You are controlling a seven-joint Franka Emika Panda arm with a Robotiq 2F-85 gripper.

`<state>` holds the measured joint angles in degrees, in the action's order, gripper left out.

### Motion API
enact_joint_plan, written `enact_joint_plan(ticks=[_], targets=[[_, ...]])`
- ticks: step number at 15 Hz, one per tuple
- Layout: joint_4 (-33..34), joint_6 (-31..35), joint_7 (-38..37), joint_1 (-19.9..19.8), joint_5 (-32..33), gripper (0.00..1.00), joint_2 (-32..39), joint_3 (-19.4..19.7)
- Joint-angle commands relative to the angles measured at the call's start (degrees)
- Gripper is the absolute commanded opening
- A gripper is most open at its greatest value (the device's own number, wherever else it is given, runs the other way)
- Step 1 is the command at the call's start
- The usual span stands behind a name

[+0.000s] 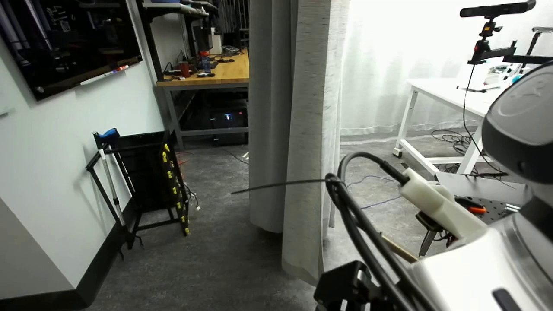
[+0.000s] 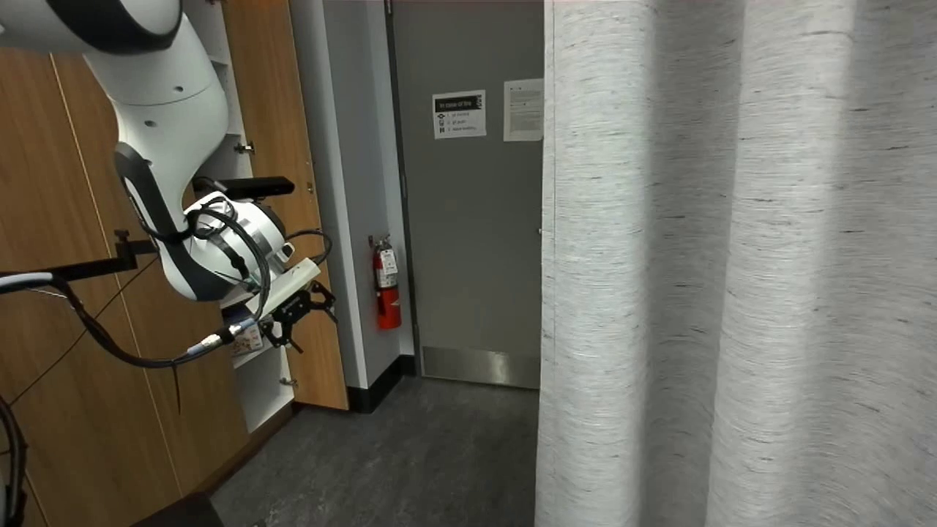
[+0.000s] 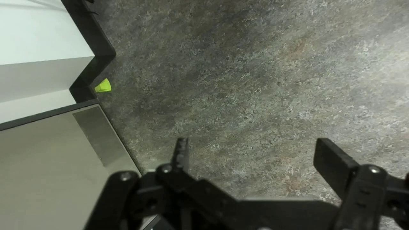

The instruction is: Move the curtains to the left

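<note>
Curtain (image 1: 306,129): pale grey, flecked fabric hanging in tall folds down the middle of an exterior view, its hem near the floor (image 1: 207,263). Seen close in an exterior view, it fills the right side from top to bottom, its straight edge covering part of a grey door (image 2: 468,249).
Gripper (image 3: 250,148): black; in the wrist view its two fingers (image 3: 181,156) are spread wide, with floor showing between them. In an exterior view it stands clear of the curtain, the door visible in the space between.
Robot arm (image 2: 176,124): white with dark bands, bent downward at the upper left of an exterior view, black cables (image 2: 150,362) looped around its wrist.
Notices (image 2: 459,126): two white papers fixed to the door, the right one meeting the curtain's edge.
Fire extinguisher (image 2: 388,304): red, on the grey wall (image 2: 359,146) left of the door.
Cabinet (image 2: 44,183): tall and wooden, behind the arm, with a panel (image 2: 267,102) standing open.
Wood-topped desk (image 1: 235,69): left of the curtain in an exterior view, bearing a bottle (image 1: 205,64) with a red top.
White desk (image 1: 445,90): right of the curtain in the same view.
Black frame (image 1: 147,172): against the white wall (image 1: 121,99), yellow pieces (image 1: 165,156) along one edge.
Wedge (image 3: 104,86): bright yellow-green, on the floor near the door in the wrist view.
</note>
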<state>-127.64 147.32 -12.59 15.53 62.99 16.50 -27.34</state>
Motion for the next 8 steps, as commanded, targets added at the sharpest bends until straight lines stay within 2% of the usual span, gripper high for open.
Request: enact_joint_plan(ticks=[1, 8], targets=[[-0.2, 0.7, 0.7, 3.0, -1.2, 1.00, -1.1, 3.3], [-0.3, 0.7, 0.7, 3.2, -1.2, 1.00, -1.6, 3.2]])
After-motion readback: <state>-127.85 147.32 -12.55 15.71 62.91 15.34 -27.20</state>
